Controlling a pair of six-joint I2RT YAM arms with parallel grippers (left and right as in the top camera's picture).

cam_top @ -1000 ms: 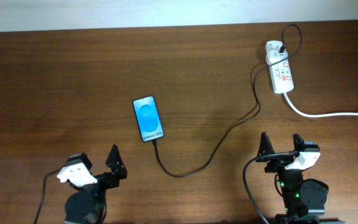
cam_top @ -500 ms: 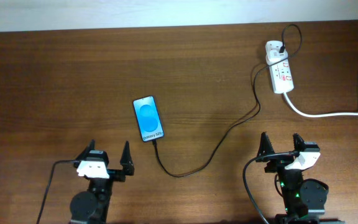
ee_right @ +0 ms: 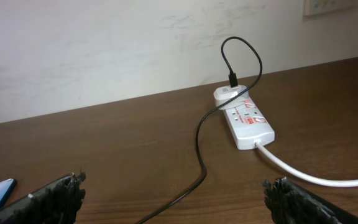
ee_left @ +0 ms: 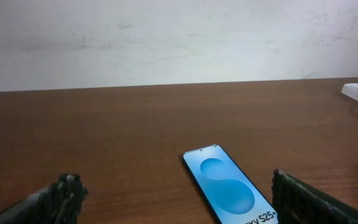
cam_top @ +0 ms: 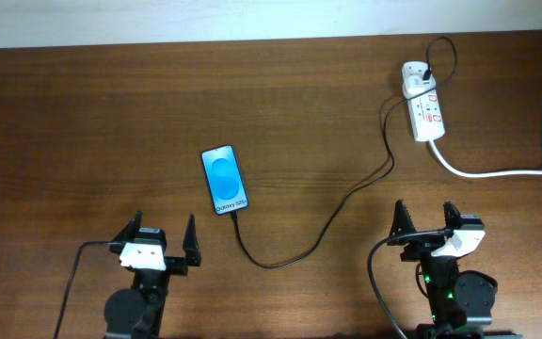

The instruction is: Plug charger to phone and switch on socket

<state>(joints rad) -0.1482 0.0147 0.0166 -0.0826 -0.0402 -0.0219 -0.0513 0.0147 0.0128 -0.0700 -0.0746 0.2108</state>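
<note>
You'll find the phone lying flat, face up, its screen lit blue with dark lettering, its long axis slightly tilted. The charger, a thin black cable, meets the phone's near short edge, curves across the wood and loops into the far end of the socket, a white red-marked strip lying flat at the far right

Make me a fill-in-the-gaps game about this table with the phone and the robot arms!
The phone has a bright ____ screen. The thin cable between the phone and the power strip is ____. The left pincer and the right pincer both stand ____, holding nothing. The power strip's thick cord is ____.
Missing words: blue, black, open, white.
</note>
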